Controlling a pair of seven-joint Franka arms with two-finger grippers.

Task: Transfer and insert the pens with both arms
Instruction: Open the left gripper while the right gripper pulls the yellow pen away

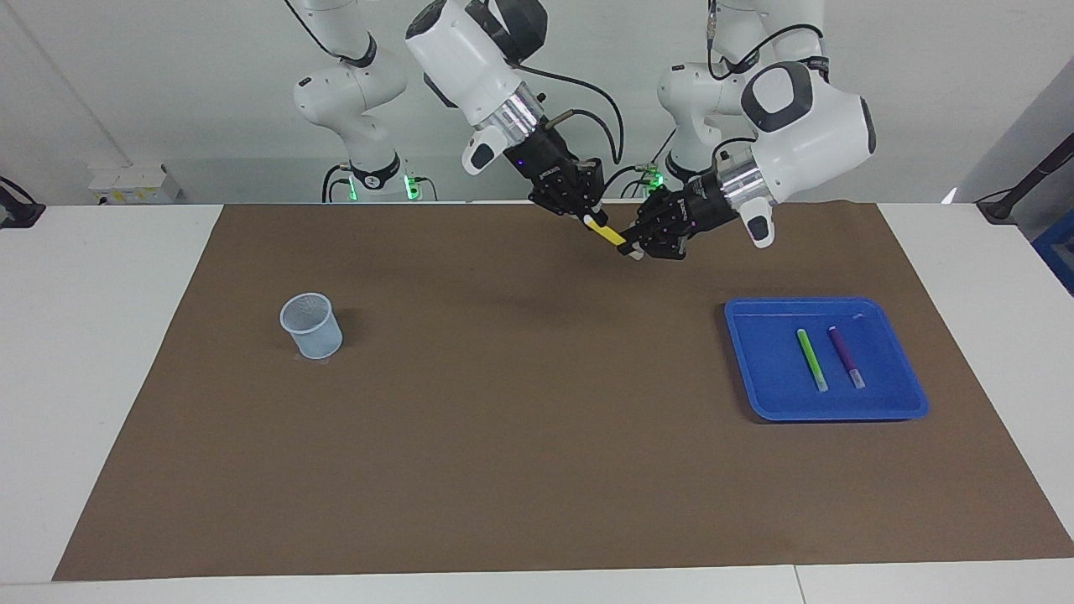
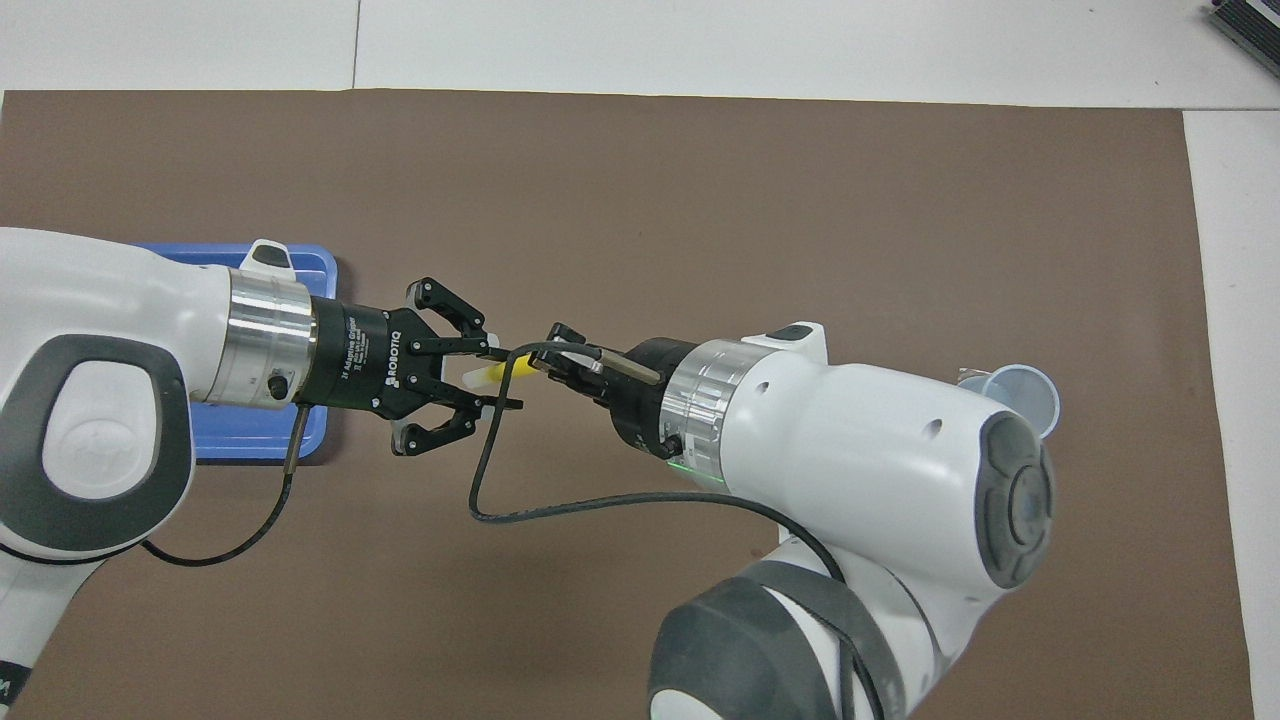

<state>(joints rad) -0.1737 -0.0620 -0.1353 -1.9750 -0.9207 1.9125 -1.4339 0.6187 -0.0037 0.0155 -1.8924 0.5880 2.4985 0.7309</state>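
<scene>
A: Where is the yellow pen (image 1: 606,231) at this moment?

B: Up in the air over the brown mat (image 1: 520,436), at the robots' edge of it, between the 2 hands. It slants, with its whitish end low.

A: Who has hold of it?

B: The right hand (image 1: 592,219) is pinched shut on its upper end. The left hand (image 1: 635,248) is at the lower, whitish end, and in the overhead view its fingers (image 2: 505,404) stand parted on either side of the pen (image 2: 490,373), so they are part open. Whether they touch the pen I cannot tell.

A: And the right hand from above?

B: The right hand (image 2: 545,364) is partly hidden by a black cable (image 2: 480,470) that loops across in front of it.

A: The other 2 pens?

B: Both lie in the blue tray (image 1: 906,403) toward the left arm's end of the bench (image 1: 109,335). The green pen (image 1: 810,359) and the purple pen (image 1: 845,356) lie side by side, apart, whitish ends pointing away from the robots. The green one is the one nearer the mat's middle.

A: Anything else on the mat?

B: 1 pale cup (image 1: 311,325), upright, toward the right arm's end, well apart from the tray. From above the cup (image 2: 1020,400) shows partly under the right arm.
</scene>
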